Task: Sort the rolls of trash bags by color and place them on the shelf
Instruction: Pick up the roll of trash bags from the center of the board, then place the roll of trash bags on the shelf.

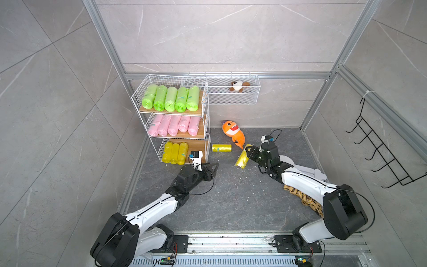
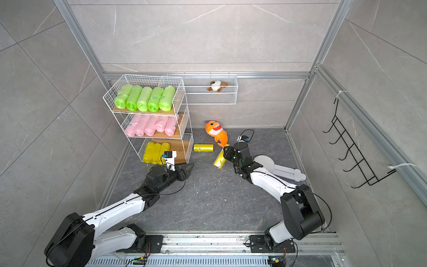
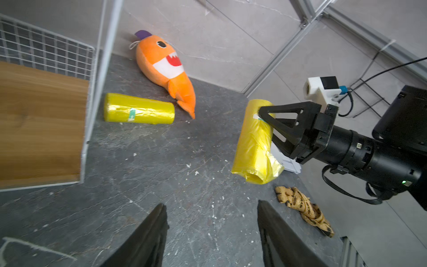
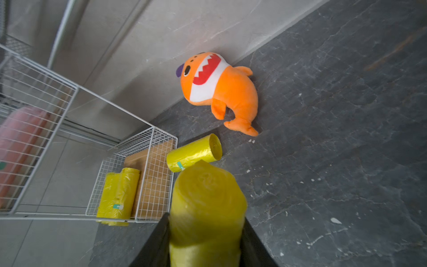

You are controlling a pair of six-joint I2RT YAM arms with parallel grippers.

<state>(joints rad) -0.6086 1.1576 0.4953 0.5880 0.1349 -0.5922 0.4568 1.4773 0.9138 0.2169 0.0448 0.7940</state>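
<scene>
The shelf (image 1: 196, 145) stands at the back left. Green rolls (image 1: 171, 99) fill its top tier, pink rolls (image 1: 174, 126) the middle tier, and three yellow rolls (image 1: 175, 153) lie at the left of the bottom tier. One yellow roll (image 1: 221, 148) lies loose on the floor beside the shelf (image 3: 138, 108). My right gripper (image 1: 248, 154) is shut on another yellow roll (image 1: 242, 160), held tilted with its lower end clear of the floor (image 3: 254, 143); in the right wrist view that roll (image 4: 208, 201) fills the jaws. My left gripper (image 3: 210, 203) hovers open and empty in front of the bottom tier (image 1: 213, 167).
An orange plush shark (image 1: 232, 133) lies against the back wall near the loose roll. A white wire basket (image 1: 219, 98) holding a small plush hangs on the wall. A white flat object (image 1: 307, 172) and a patterned cloth (image 1: 307, 201) lie under my right arm.
</scene>
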